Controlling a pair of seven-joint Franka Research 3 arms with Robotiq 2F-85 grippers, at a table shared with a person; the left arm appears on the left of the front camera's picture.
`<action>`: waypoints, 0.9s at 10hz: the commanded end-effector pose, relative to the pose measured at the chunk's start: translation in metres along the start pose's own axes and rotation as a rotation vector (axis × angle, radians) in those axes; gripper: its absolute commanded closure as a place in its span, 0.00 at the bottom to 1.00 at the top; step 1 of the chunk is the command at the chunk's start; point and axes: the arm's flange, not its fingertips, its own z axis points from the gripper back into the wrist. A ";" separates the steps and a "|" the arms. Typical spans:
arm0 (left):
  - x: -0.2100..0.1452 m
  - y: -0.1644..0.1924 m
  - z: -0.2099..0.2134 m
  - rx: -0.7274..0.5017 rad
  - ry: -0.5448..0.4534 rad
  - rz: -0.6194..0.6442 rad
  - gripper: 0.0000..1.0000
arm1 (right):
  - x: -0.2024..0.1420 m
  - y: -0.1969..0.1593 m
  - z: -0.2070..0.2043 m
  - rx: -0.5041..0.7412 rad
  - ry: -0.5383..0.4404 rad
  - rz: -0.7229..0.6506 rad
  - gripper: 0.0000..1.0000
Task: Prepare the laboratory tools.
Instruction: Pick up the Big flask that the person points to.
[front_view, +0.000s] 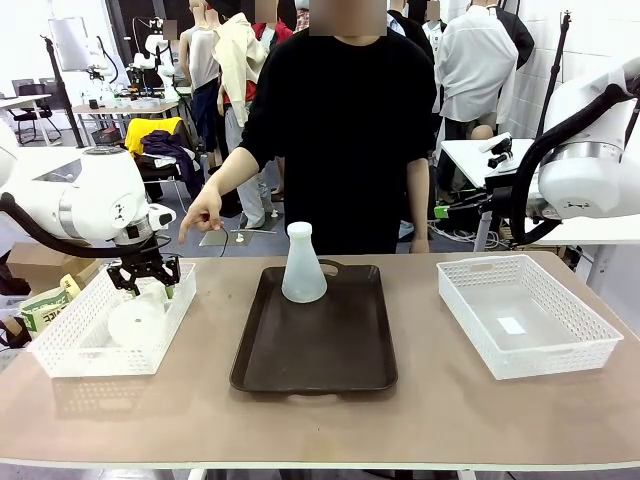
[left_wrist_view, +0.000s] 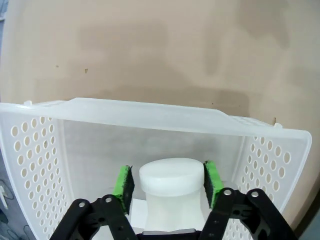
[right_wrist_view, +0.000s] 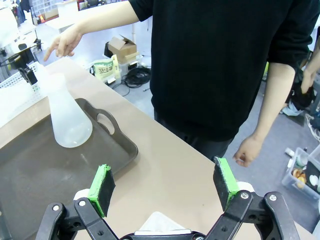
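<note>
Looking at your left claw (left_wrist_view: 169, 186), you see its two green pads (left_wrist_view: 123, 186) sit on each side of the neck of the near flask (left_wrist_view: 171, 172). One pad looks like it touches the neck. The other pad is just beside it, so you cannot tell if the claw is squeezing yet. The near flask sits inside the left basket (left_wrist_view: 150, 115), close to its far wall. The left basket is on the table (front_view: 450, 420), at your left end.

Your right claw (right_wrist_view: 165, 182) is wide apart with nothing in it. It hangs over the table, near the far left corner of the right basket.

The other flask (front_view: 303, 265) stands up straight at the far end of the tray, in the middle of the table. The right basket (front_view: 530, 370) is past the tray on your right side. The person's hand (front_view: 203, 215) points down, above the far edge of the table, near the left basket.
</note>
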 end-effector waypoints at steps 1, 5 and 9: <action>0.003 -0.003 0.004 0.045 0.001 0.030 0.71 | 0.000 0.002 0.002 -0.001 0.017 -0.009 0.00; 0.001 0.000 0.005 0.057 0.022 0.050 1.00 | 0.000 0.002 0.002 -0.001 0.017 -0.009 0.00; 0.000 0.003 0.001 0.013 0.015 0.022 1.00 | 0.000 0.002 0.002 -0.001 0.017 -0.009 0.00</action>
